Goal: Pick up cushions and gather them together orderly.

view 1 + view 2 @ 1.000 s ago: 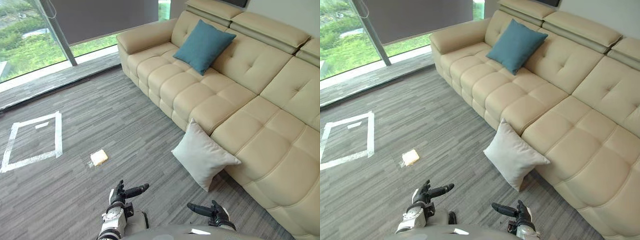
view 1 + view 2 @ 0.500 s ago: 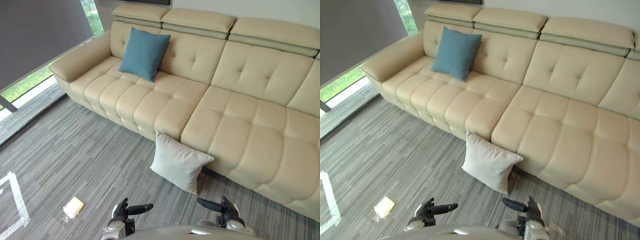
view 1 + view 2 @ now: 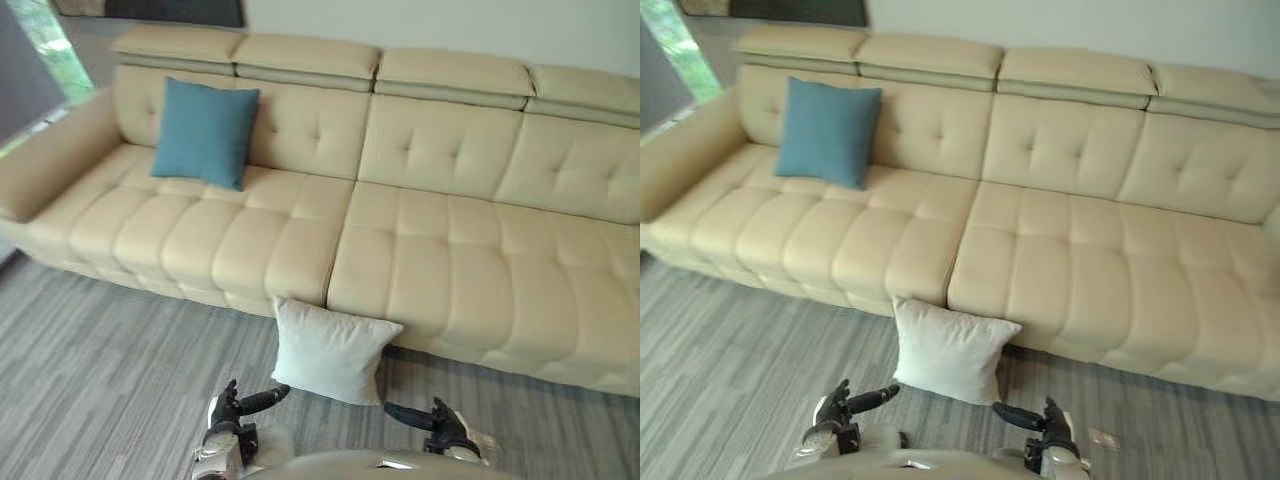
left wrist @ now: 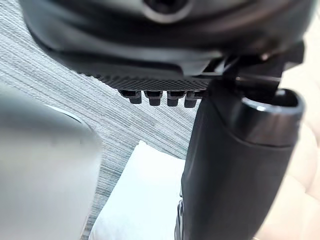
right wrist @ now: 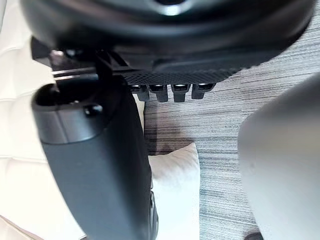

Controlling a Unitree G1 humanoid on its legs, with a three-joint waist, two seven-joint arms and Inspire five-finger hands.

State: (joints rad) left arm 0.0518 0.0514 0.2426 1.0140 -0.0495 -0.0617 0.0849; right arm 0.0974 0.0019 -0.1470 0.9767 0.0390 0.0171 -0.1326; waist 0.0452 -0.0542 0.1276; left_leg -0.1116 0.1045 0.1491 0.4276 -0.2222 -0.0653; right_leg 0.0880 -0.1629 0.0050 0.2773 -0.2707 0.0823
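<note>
The left hand [image 3: 230,408] and the right hand [image 3: 440,422] had loose, open fingers holding nothing, the white cushion [image 3: 330,350] leaned on the sofa [image 3: 450,250] just past them, and the blue cushion [image 3: 205,132] sat far beyond, leftward, so I think no gathering had begun.

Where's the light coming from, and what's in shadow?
Left eye view: daylight enters at the window, upper left; dark shadow lies under the front edge of the beige leather sofa, beside the white square cushion. Left wrist view: the left robot hand shows dark against that cushion.
</note>
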